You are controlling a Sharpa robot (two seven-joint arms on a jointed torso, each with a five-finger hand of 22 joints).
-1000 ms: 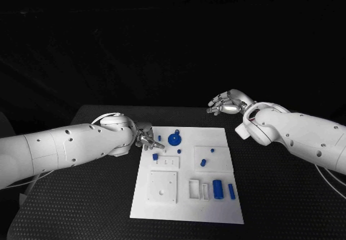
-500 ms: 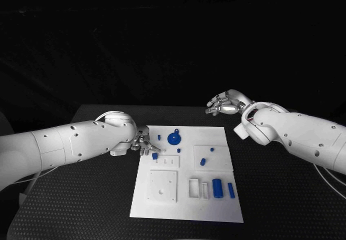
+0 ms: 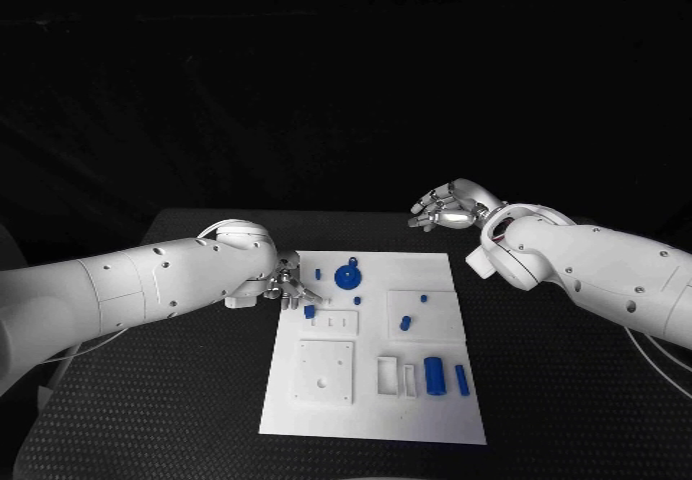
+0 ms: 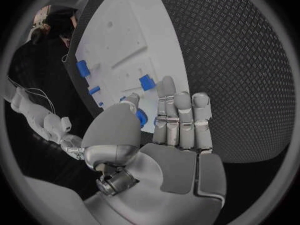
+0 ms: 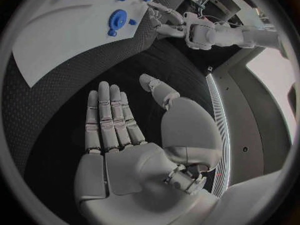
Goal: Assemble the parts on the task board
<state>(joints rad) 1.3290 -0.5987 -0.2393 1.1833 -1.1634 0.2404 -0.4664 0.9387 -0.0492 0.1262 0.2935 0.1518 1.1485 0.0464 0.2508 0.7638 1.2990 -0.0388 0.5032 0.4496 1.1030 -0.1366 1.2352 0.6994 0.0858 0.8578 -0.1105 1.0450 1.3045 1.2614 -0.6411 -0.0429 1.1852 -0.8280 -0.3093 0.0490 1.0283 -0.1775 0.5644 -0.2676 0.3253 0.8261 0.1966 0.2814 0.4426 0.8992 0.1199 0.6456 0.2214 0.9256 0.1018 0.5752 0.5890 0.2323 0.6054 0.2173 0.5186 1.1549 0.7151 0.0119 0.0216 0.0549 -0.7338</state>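
The white task board point(image 3: 368, 415) lies in the middle of the black table. On it are a round blue disc point(image 3: 348, 276), a thick blue cylinder point(image 3: 434, 375), a slim blue peg point(image 3: 462, 379) and several small blue parts. My left hand point(image 3: 289, 290) hovers at the board's left edge, fingers straight and holding nothing. A small blue part point(image 3: 309, 311) stands just in front of it. In the left wrist view a small blue part point(image 4: 142, 116) sits beside the thumb. My right hand point(image 3: 450, 208) is raised beyond the board's far right corner, open and holding nothing point(image 5: 119, 130).
White raised blocks with slots point(image 3: 325, 372) stand on the near half of the board. Bare black table point(image 3: 159, 400) stretches to the left and right of the board. In the right wrist view the left arm point(image 5: 200, 32) shows beyond the board point(image 5: 56, 40).
My left hand has edged a little nearer along the board's left edge, towards the small blue part there. The right hand has barely moved.
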